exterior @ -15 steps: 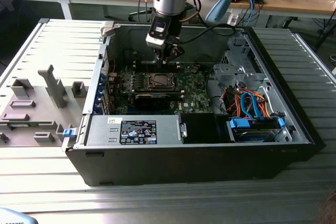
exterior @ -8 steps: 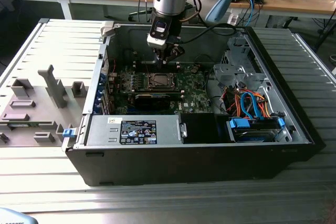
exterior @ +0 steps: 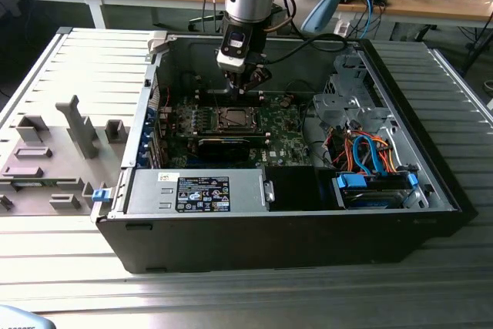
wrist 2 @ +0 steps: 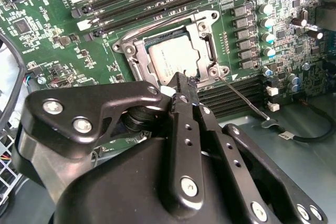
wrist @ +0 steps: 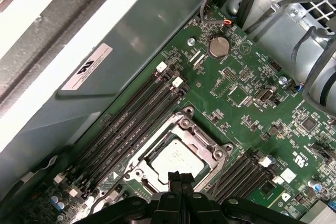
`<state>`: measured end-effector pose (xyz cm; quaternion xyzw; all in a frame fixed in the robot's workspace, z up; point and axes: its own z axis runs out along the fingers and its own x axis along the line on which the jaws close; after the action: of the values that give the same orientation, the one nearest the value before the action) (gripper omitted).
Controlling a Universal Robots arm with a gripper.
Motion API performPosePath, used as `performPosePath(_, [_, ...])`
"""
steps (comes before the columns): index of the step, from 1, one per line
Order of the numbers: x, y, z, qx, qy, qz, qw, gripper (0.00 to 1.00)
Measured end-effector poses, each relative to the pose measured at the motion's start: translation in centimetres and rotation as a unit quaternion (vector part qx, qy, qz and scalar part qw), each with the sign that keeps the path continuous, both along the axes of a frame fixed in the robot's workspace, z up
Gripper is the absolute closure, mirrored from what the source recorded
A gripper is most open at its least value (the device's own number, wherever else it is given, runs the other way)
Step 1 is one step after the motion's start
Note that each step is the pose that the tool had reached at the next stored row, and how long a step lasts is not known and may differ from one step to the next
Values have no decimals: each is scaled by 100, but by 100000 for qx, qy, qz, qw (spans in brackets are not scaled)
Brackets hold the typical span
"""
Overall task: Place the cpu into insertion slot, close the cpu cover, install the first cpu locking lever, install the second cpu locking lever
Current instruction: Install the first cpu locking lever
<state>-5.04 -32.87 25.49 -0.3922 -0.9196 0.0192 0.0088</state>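
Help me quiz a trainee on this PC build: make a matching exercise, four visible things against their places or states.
1. silver-grey square cpu
2. round silver coin battery
3. black metal hand
4. blue plastic drive bracket

a. fingers together beside the chip's edge
b. exterior view's right, beside orange and blue cables
c. seated inside the square silver frame
d. flat on the green board

Pairs: 1-c, 2-d, 3-a, 4-b

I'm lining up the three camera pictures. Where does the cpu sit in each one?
Exterior view: the cpu lies inside the silver frame mid-board, just below the gripper in the picture.
Second wrist view: pale square inside the frame, just beyond the gripper.
First wrist view: pale square inside the frame, just beyond the gripper.
Shared landmark: the gripper, next to the cpu in all three.
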Motion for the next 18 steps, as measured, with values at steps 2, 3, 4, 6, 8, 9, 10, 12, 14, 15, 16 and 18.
performPosePath(2, [0,0,0,3,1,439,99999,89])
performPosePath(3, [0,0,0,1,1,613,99998,89])
performPosePath(4, [0,0,0,0,1,792,99997,89])
performPosePath(6, [0,0,0,3,-1,1296,99992,89])
performPosePath(8, [0,0,0,3,-2,1719,99985,89])
performPosePath(9, [0,0,0,2,0,1889,99982,89])
performPosePath(10, [0,0,0,3,-1,2032,99979,89])
performPosePath(12, [0,0,0,-1,1,2324,99973,89])
performPosePath(14, [0,0,0,2,0,2631,99965,89])
performPosePath(15, [0,0,0,1,-1,2768,99962,89])
performPosePath(16, [0,0,0,-1,1,2919,99957,89])
performPosePath(18, [0,0,0,-1,1,3242,99947,89])
